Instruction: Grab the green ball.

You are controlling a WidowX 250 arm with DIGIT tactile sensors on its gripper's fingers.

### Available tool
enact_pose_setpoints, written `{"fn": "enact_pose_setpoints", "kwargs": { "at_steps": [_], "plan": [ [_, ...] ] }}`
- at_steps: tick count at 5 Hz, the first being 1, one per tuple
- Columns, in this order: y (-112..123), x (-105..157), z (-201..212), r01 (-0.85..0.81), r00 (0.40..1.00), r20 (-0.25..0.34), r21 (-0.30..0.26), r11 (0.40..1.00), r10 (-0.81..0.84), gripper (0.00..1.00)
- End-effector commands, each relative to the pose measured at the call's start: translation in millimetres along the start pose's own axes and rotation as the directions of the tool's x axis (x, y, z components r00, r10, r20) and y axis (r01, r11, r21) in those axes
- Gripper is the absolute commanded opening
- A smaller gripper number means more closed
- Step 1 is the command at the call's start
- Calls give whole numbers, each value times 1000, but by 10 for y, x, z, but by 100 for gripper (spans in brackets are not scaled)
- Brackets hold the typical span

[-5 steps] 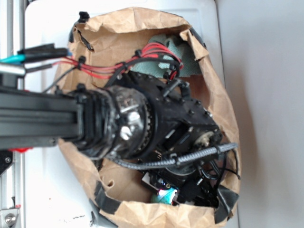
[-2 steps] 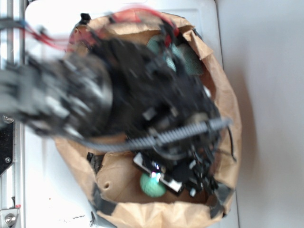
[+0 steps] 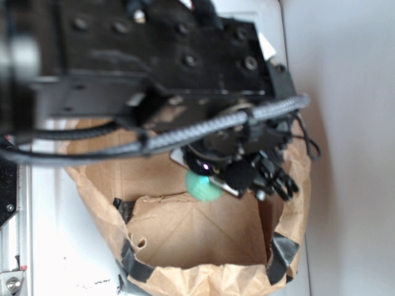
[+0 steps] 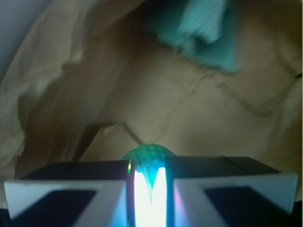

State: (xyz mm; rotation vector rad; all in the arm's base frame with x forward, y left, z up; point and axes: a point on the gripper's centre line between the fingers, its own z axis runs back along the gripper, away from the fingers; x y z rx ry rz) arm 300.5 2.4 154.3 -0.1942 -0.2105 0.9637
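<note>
Jaws closed down on the green ball (image 4: 148, 152): in the wrist view the two pale finger blocks sit nearly together, only a narrow bright slit between them, and the ball's dimpled top bulges out just beyond that slit. Grip looks narrow, held at the ball's near side rather than across its full width; exact contact hidden by glare.

Exterior view: the gripper (image 3: 229, 179) hangs over the brown paper bag (image 3: 203, 271), with the ball (image 3: 202, 186) showing as a green patch at the lower left of the finger assembly. Ball appears clear of the bag floor, carried above it, though the blur makes any gap hard to confirm. Arm body fills the upper part of the picture, close to the camera and out of focus; a braided cable crosses in front.

Wrist view also shows a pale green woven cloth (image 4: 201, 30) lying further back in the bag, well apart from the ball. Not the target.

Progress, as judged: the grab itself reads as made, with the ball between the jaws. What is left is little: confirming the hold is secure and, if wanted, carrying it clear of the bag walls. Risk noted: a round ball pinched off-centre could squirt out if the arm jolts.
</note>
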Motion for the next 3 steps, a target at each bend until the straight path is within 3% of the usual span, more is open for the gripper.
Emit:
{"fn": "enact_pose_setpoints", "kwargs": {
  "at_steps": [1,2,3],
  "plan": [
    [145,80,607,49,979,199,24,999,-53,0],
    [251,93,683,71,975,209,36,997,-77,0],
    [310,69,654,70,972,227,-9,998,-66,0]
  ]
}}
